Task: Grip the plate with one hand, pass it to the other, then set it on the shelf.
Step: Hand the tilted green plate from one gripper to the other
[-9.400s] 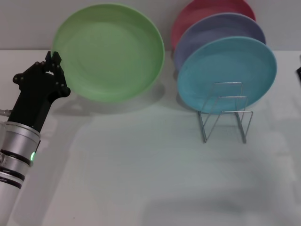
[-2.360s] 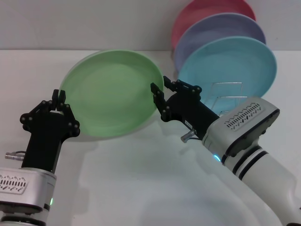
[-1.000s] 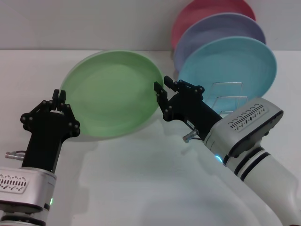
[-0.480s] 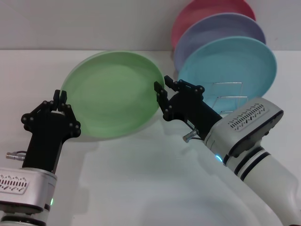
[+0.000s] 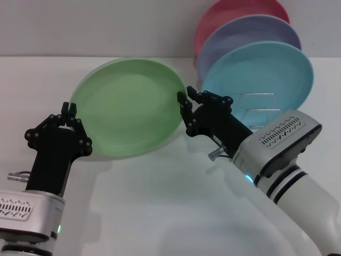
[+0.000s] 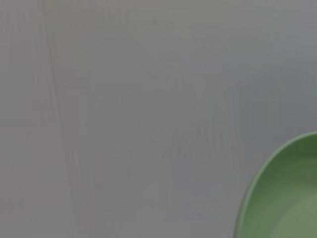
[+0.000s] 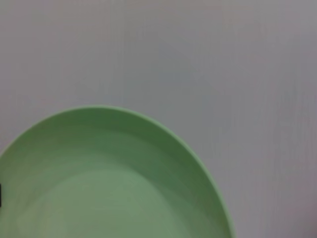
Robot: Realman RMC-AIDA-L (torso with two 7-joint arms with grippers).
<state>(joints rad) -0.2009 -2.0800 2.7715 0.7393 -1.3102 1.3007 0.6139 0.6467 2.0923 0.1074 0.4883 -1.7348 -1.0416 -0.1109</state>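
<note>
Since the earliest view, the light-green plate point(image 5: 128, 106) has stayed in the left gripper's hold and is now held tilted above the white table point(image 5: 160, 213), lower and nearer the robot; over the last half second the pose is almost unchanged.

Left gripper point(image 5: 68, 113): at the plate's left rim, fingers closed on the edge. Black gripper body and silver arm run down and away from the plate toward the near left.

Right gripper point(image 5: 184, 102): at the plate's right rim, fingers pinching the edge. Its white arm runs away from the plate toward the near right.

Plate: clear of the table, face toward the head camera, spanning between the two grippers. Its green rim also shows in the left wrist view point(image 6: 282, 198) and its face in the right wrist view point(image 7: 114, 183), against plain grey wall.

Shelf point(image 5: 256, 125): silver wire rack, to the right of the plate, just behind the right gripper's body. Front loops hold nothing.

Turquoise plate point(image 5: 261, 80): upright, right of the green plate, behind the wire loops.

Lavender plate point(image 5: 250, 32): behind the turquoise one.

Red plate point(image 5: 234, 10): rearmost, against the wall.
</note>
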